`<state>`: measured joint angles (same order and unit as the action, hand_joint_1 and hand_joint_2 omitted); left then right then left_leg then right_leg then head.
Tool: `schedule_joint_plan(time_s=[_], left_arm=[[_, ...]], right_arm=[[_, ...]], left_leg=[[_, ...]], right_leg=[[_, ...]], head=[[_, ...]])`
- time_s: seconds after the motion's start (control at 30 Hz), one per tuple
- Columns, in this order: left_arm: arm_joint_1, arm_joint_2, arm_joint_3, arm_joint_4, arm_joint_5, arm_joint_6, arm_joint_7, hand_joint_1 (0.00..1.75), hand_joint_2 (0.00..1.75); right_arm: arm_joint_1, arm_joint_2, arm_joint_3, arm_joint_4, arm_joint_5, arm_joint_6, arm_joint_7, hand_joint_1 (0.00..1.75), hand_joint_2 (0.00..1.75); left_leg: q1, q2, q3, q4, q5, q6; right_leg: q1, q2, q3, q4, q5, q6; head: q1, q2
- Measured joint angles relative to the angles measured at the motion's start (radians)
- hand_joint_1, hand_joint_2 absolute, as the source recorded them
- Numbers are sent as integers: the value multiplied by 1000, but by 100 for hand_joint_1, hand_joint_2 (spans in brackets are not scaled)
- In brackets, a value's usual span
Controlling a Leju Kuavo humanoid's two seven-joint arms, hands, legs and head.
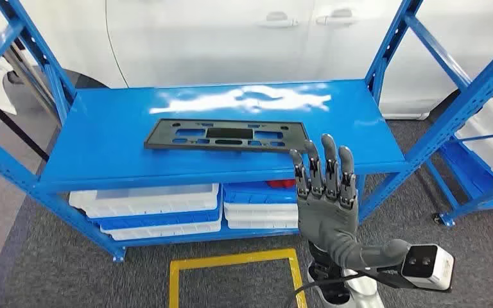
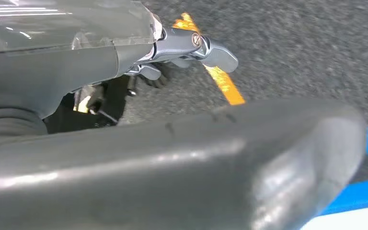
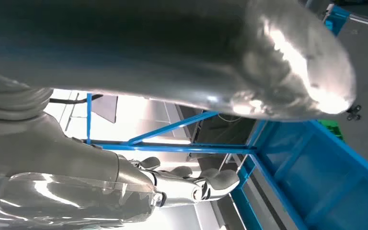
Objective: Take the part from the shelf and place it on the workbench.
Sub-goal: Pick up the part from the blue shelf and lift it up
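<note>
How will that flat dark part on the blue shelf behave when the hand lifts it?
The dark part looks thin and full of cutouts, so probably light and slightly flexible. Lying flat on the glossy shelf, it may slide and be awkward to grip by its edges.

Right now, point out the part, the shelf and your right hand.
part (image 1: 226,135), head view, on its dark central panel.
shelf (image 1: 103,144), head view, on bare blue top surface.
right hand (image 1: 326,196), head view, on the back of the hand.
</note>
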<state>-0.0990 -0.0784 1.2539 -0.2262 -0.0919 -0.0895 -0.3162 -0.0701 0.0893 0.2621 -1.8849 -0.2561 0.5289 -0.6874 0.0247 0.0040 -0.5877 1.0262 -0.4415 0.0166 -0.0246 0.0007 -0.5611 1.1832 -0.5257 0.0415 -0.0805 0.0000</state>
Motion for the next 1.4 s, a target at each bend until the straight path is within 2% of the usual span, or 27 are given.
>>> schedule_joint_plan(time_s=[0.07, 0.1, 0.13, 0.17, 0.2, 0.23, 0.3, 0.33, 0.37, 0.43, 0.47, 0.53, 0.6, 0.63, 0.67, 0.7, 0.73, 0.77, 0.83, 0.97, 1.03, 1.13, 1.17, 1.2, 1.27, 1.33, 1.4], left_arm=[[0, 0, 0, 0, 0, 0, 0, 0, 0], [0, 1, 0, 0, 0, 1, 0, 0, 0], [1, 1, 0, 0, 0, 2, 0, 0, 0], [1, 1, 0, 0, 0, 3, 0, 0, 0], [2, 1, 0, 0, 0, 3, 0, 0, 0], [2, 0, 0, 0, 0, 3, 0, 0, 0], [1, -3, 0, 1, 0, 3, 0, 0, 0], [0, -4, 0, 1, 0, 4, 0, 0, 0], [-1, -5, 0, 1, 0, 4, 0, 0, 0], [-3, -4, 0, 1, 0, 5, 0, 0, 0], [-4, -3, 0, 1, 0, 5, 0, 0, 0], [-5, -2, 0, 1, 0, 5, 0, 0, 0], [-4, -2, 0, 1, 0, 5, 1, 0, 0], [-3, -2, 0, 1, 0, 5, 1, 0, 0], [-1, -2, 0, 1, 0, 6, 1, 0, 0], [0, -1, 1, 1, 0, 6, 1, 0, 0], [2, -1, 1, 1, 0, 6, 1, 0, 0], [3, -1, 1, 1, 0, 6, 1, 0, 0], [3, 0, 1, 1, 0, 6, 1, 0, 0], [0, 1, 1, 1, 0, 8, 1, 0, 0], [-4, 2, 0, 1, 0, 5, 1, 0, 0], [-2, 3, 0, 1, 0, 3, 1, 0, 0], [0, 3, -1, 1, 0, 3, 1, 0, 0], [2, 3, -1, 1, 0, 3, 1, 0, 0], [4, 2, -1, 1, 0, 5, 0, 0, 0], [2, 2, -2, 1, 0, 9, 1, 0, 0], [1, 2, -2, 2, 0, 14, 3, 0, 0]], right_arm=[[2, 0, 0, 1, -1, 0, 0, 0, 0], [3, 0, 0, 2, -2, 1, 0, 0, 0], [4, 0, 0, 2, -2, 1, 0, 0, 0], [5, 0, 0, 3, -2, 1, 0, 0, 0], [5, 0, 0, 3, -2, 1, 0, 0, 0], [6, 0, 0, 3, -2, 1, 0, 0, 0], [7, -1, 0, 4, -3, 1, 0, 0, 0], [7, -1, 0, 4, -3, 1, 0, 0, 0], [7, -1, 0, 5, -3, 1, 0, 0, 0], [6, -1, 1, 5, -3, 2, 0, 0, 0], [6, -1, 2, 5, -3, 2, 0, 0, 0], [5, 0, 3, 6, -3, 3, 0, 0, 0], [5, 0, 4, 7, -3, 3, 0, 0, 0], [5, 0, 4, 8, -3, 3, 0, 0, 0], [6, 0, 4, 9, -3, 3, 0, 0, 0], [7, 0, 4, 9, -3, 3, 0, 0, 0], [7, 0, 4, 10, -3, 3, 0, 0, 0], [7, 0, 4, 10, -3, 3, 0, 0, 0], [7, 0, 4, 11, -3, 3, 0, 0, 0], [-8, -3, 6, 11, -13, -15, 0, 0, 0], [-15, -9, 7, 12, -13, -35, 0, 0, 0], [3, -26, 12, 22, 3, -73, 0, 0, 0], [8, -31, 13, 29, 8, -83, 0, 0, 0], [10, -36, 14, 38, 12, -91, 0, 0, 0], [5, -43, 16, 58, 16, -113, 1, 0, 0], [-6, -55, 22, 86, 25, -140, 4, 0, 87], [-6, -74, 34, 117, 45, -165, 5, 0, 175]], left_leg=[[-3, -1, 8, 0, -10, 3], [-5, -2, 18, 0, -19, 6], [-8, -4, 29, 0, -30, 8], [-11, -7, 43, 0, -42, 8], [-13, -9, 58, 0, -53, 8], [-15, -10, 74, -1, -65, 7], [-18, -13, 101, -2, -89, 2], [-19, -15, 111, -8, -99, -3], [-20, -16, 120, -9, -102, -9], [-21, -16, 131, -1, -95, -20], [-21, -15, 126, 27, -88, -23], [-19, -12, 77, 120, -100, -30], [-16, -11, -1, 222, -153, -40], [-15, -11, -33, 249, -182, -46], [-14, -11, -52, 249, -194, -49], [-13, -11, -57, 219, -180, -49], [-13, -10, -50, 165, -138, -46], [-13, -10, -36, 100, -80, -41], [-17, -6, -12, 15, -15, -29], [-17, -6, 15, -7, -7, 0], [-15, -6, 29, -13, -10, 10], [-15, -6, 38, -13, -22, 13], [-15, -7, 43, -13, -28, 12], [-15, -7, 51, -13, -34, 10], [-13, -7, 69, -13, -50, 3], [-14, -8, 81, -14, -63, -7], [-15, -8, 89, -12, -68, -19]], right_leg=[[1, 0, -50, 58, -37, -1], [3, 0, -93, 100, -69, -2], [4, 0, -125, 121, -96, -4], [5, 0, -142, 111, -105, -7], [8, 0, -145, 75, -88, -13], [13, 0, -138, 18, -43, -22], [26, 5, -120, -92, 71, -40], [30, 7, -112, -124, 108, -47], [32, 10, -106, -139, 122, -52], [28, 11, -81, -156, 116, -61], [26, 11, -65, -164, 112, -67], [23, 9, -35, -173, 101, -74], [23, 9, -16, -174, 83, -77], [23, 9, -5, -174, 73, -78], [23, 11, 6, -174, 63, -77], [23, 12, 19, -174, 53, -76], [23, 13, 32, -174, 44, -74], [23, 13, 44, -174, 35, -71], [25, 15, 61, -173, 17, -61], [26, 14, 74, -140, 1, -36], [22, 11, 37, -72, -31, -28], [14, 9, -79, 87, -94, -15], [12, 8, -105, 104, -90, -13], [11, 7, -114, 86, -64, -13], [10, 4, -92, -29, 32, -16], [15, 2, -70, -124, 85, -26], [21, 2, -65, -145, 84, -40]], head=[[0, 0], [0, 0], [0, 0], [0, 0], [0, 0], [0, 0], [0, 0], [1, 0], [1, 0], [2, 0], [2, 0], [1, 0], [1, 0], [1, 0], [1, 0], [1, 0], [1, 0], [1, 0], [1, 0], [1, 0], [2, 0], [2, 0], [2, 0], [2, 0], [2, 0], [1, 0], [1, 0]])
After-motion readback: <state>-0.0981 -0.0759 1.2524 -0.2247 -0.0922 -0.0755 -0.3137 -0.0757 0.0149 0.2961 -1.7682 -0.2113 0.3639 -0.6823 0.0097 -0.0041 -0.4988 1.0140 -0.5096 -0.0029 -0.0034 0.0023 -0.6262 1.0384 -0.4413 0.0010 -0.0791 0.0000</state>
